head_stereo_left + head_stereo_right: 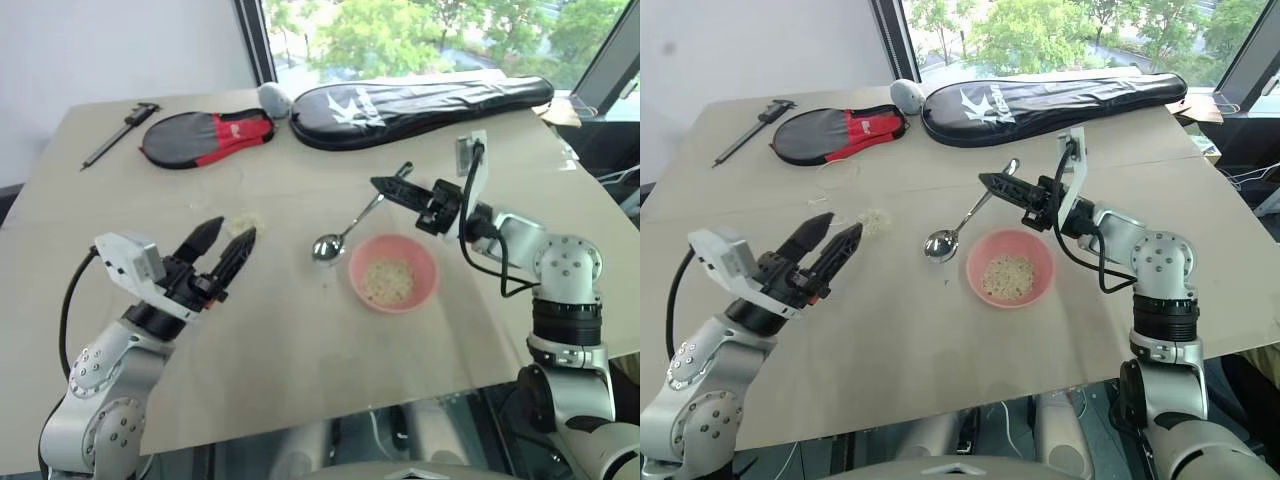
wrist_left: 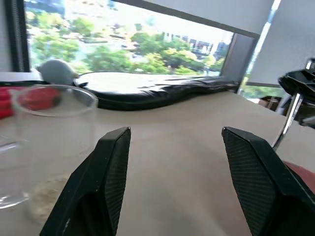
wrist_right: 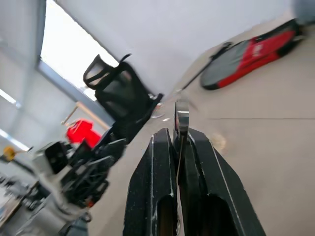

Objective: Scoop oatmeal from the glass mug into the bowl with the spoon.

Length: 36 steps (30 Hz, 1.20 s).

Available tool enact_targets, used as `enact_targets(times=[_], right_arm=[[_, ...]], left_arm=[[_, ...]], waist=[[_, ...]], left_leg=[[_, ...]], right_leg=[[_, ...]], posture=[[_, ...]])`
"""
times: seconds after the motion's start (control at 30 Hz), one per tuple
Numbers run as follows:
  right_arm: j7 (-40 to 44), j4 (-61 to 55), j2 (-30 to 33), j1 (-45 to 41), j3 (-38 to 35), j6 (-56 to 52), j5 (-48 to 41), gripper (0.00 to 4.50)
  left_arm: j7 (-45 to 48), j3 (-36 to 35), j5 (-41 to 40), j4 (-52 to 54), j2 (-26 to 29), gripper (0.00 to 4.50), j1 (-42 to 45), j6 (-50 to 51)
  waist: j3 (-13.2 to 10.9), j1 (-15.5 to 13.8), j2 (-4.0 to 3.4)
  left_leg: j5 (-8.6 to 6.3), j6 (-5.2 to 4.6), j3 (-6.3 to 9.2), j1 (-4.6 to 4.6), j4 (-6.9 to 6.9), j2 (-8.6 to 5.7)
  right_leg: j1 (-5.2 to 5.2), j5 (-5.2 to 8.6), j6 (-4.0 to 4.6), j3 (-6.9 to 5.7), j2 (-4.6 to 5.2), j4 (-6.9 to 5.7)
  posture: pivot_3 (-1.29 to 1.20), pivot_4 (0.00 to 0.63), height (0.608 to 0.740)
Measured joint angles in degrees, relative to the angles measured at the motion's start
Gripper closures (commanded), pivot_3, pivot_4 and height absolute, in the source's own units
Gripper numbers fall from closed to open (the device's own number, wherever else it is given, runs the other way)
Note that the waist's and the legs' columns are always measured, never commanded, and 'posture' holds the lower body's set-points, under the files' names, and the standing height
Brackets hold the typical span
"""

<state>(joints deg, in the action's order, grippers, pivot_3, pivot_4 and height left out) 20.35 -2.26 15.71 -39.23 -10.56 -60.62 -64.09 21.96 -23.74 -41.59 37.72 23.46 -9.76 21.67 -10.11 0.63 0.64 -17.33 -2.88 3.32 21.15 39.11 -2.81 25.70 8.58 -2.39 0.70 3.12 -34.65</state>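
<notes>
1. The right gripper is clamped tight on the spoon, pinching the thin handle near its upper end. The spoon hangs slantwise, its small scoop low over the table just beside the bowl.
2. The left gripper has its 2 fingers parted and grips nothing. In the left wrist view the mug stands upright just off to one side of the fingers, not between them.
3. The bowl sits right of centre, with a patch of oatmeal on its bottom. A thin layer of flakes also shows low in the mug, and a few loose bits lie on the table near it.
4. Handling, as I judge it: the spoon is stiff, light and slick, and a grip so far up the handle lets the scoop swing or twist. A hold nearer the middle would steady it.
5. The mug looks thin-walled, light and breakable, and easy to tip when a spoon digs in. It should be held around the lower wall with gentle pressure.
6. The oatmeal is dry and loose, so it will slide off a tilted scoop. The scoop must stay level on the way to the bowl.
</notes>
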Motion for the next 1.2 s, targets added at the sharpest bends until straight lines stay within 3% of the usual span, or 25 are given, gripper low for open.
enact_targets(times=[0.23, 0.43, 0.6, 1.13, 1.2], right_arm=[[-6.6, 10.3, 2.4, -7.4, -6.0, 4.1, 5.6, 4.5], [-7.8, 11.3, 0.1, -7.5, -6.2, 4.5, 6.8, 4.5], [-9.9, 10.7, -1.4, -7.7, -6.7, 4.5, 6.6, 4.5], [-12.8, 7.2, -1.5, -7.6, -9.4, 4.9, 6.8, 4.5], [-12.6, 7.2, -1.4, -7.6, -9.4, 4.9, 7.1, 4.5]], left_arm=[[-13.4, -2.5, 17.6, -1.4, -5.3, 1.47, 0.6, -8.4], [-15.2, -0.5, 26.1, -13.9, -4.9, 1.47, 5.2, -12.1], [-13.2, 1.1, 29.0, -22.4, -2.4, 1.47, 9.5, -13.7], [-9.6, 4.5, 30.4, -40.9, -1.4, 1.47, 21.5, -16.7], [-9.5, 4.9, 30.7, -41.9, -1.4, 2.21, 22.2, -17.2]], waist=[[0.0, 0.0, 0.0], [0.0, 0.1, 0.0], [0.0, 0.1, -0.01], [0.0, 0.1, -0.01], [0.0, 0.1, -0.01]], left_leg=[[0.01, 0.0, -0.03, -0.02, -0.05, 0.01], [0.0, -0.04, -0.03, -0.01, -0.08, 0.0], [0.0, -0.02, 0.02, 0.0, -0.09, -0.01], [0.01, 0.0, 0.07, 0.08, -0.09, -0.02], [0.03, 0.03, 0.05, 0.08, -0.09, -0.02]], right_leg=[[0.0, -0.03, 0.04, 0.0, -0.08, 0.0], [0.0, -0.04, 0.03, -0.03, -0.08, 0.0], [0.03, -0.04, 0.03, -0.09, -0.08, -0.05], [0.12, -0.05, 0.02, -0.15, 0.02, -0.11], [0.12, -0.05, 0.02, -0.12, 0.03, -0.1]], posture=[[0.0, 0.15, 0.74], [0.0, 0.15, 0.74], [0.0, 0.15, 0.74], [0.0, 0.15, 0.74], [0.0, 0.15, 0.74]])
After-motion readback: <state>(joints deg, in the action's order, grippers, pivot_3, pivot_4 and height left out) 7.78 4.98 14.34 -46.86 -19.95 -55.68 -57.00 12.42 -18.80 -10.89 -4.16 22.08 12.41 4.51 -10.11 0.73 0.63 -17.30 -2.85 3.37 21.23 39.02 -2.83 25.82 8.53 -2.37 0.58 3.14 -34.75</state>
